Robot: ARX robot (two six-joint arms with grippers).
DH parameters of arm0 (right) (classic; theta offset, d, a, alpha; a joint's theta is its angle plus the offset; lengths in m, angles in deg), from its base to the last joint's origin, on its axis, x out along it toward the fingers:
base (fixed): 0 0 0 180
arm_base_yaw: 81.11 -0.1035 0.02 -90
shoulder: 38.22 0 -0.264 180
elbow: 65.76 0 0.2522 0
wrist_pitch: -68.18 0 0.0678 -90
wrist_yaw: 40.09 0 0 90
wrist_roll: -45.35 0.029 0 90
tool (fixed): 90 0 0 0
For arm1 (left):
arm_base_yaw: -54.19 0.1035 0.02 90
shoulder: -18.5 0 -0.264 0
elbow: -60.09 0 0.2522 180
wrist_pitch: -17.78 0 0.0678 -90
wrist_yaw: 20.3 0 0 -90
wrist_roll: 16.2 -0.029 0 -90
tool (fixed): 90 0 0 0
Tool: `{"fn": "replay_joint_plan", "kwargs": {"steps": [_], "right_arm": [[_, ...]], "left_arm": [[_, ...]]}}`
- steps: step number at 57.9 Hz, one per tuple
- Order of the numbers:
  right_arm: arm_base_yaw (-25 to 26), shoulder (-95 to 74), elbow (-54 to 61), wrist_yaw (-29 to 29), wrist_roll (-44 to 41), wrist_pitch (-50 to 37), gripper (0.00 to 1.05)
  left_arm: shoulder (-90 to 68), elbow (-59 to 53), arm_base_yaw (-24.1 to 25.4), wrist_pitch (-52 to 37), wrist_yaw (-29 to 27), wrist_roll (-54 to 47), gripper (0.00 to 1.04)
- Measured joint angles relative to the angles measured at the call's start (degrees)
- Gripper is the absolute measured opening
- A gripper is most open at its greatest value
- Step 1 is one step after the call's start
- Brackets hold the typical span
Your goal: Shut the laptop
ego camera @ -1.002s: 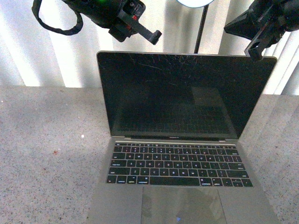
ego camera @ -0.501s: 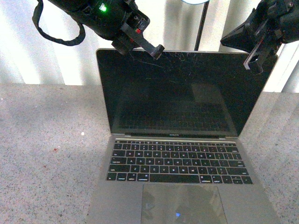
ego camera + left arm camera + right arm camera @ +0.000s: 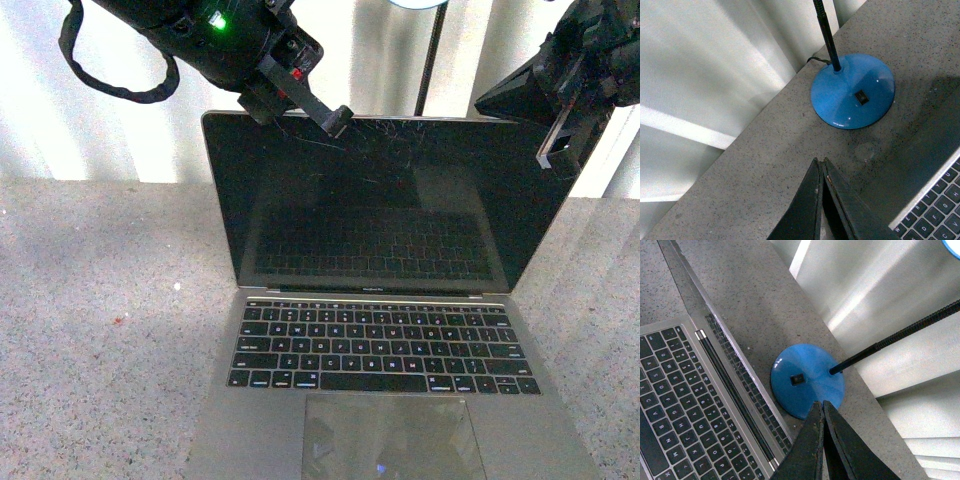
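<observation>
The laptop stands open on the speckled grey counter, grey-silver with black keys, a trackpad and a scratched black screen facing me. My left gripper is shut, its tip at the lid's top edge, left of centre. My right gripper is shut and hangs over the lid's top right corner. In the left wrist view the shut gripper points past the keyboard's corner. From the right wrist the shut gripper sits above the laptop's hinge side.
A lamp with a round blue base and a thin black stem stands behind the laptop, next to white ribbed panels. Speckled counter stretches to the laptop's left.
Both grippers have come down from above the lid. The left tip now meets the lid's top edge, the right overlaps the top right corner. The screen has tilted slightly.
</observation>
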State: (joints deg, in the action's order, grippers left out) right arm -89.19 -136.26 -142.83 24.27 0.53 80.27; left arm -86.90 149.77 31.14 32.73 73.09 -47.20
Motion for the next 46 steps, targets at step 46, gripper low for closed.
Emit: {"fn": "replay_joint_plan", "kwargs": {"steps": [46], "right_arm": [[-0.55,1.73,2.29,-1.22,-4.22,6.45,0.03]], "left_arm": [[1.20,-2.25,-0.31,4.92,2.45,-0.48,0.04]]}}
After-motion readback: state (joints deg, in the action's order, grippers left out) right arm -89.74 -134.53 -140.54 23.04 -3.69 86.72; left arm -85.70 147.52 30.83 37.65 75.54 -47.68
